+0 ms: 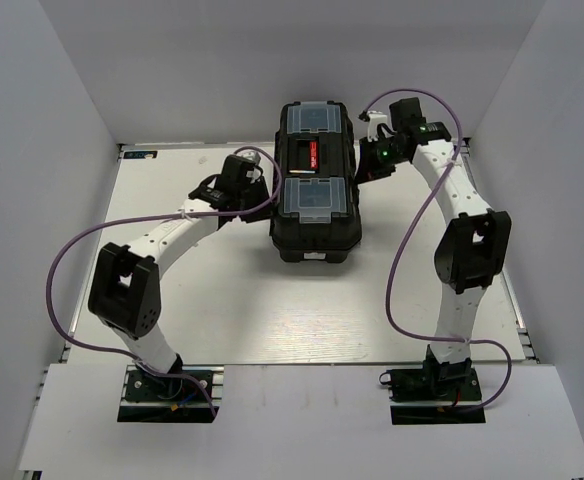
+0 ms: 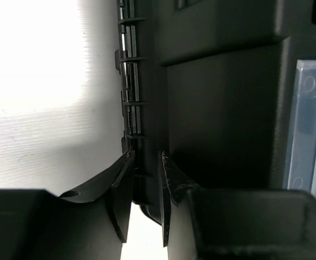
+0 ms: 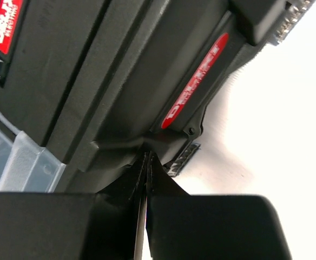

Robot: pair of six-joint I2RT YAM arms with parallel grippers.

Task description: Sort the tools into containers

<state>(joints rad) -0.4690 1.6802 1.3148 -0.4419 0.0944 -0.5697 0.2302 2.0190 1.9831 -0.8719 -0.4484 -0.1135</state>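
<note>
The black toolbox (image 1: 315, 190) stands shut in the middle of the table, its two clear-lidded organisers (image 1: 315, 198) and red-marked handle (image 1: 310, 155) on top. No tools show in any view. My left gripper (image 1: 265, 192) is at the box's left side. In the left wrist view its fingers (image 2: 145, 154) straddle the ribbed rim (image 2: 139, 135) of the toolbox (image 2: 217, 108), one on each side and close against it. My right gripper (image 1: 362, 165) is shut, its tips (image 3: 149, 154) pressed against the toolbox (image 3: 93, 81) just below a red-marked latch (image 3: 196, 81).
White walls enclose the table (image 1: 222, 300) on the left, back and right. A purple cable (image 1: 62, 270) loops beside the left arm, and a second purple cable (image 1: 402, 260) hangs off the right arm. A clear organiser lid (image 3: 12, 157) shows at the left of the right wrist view.
</note>
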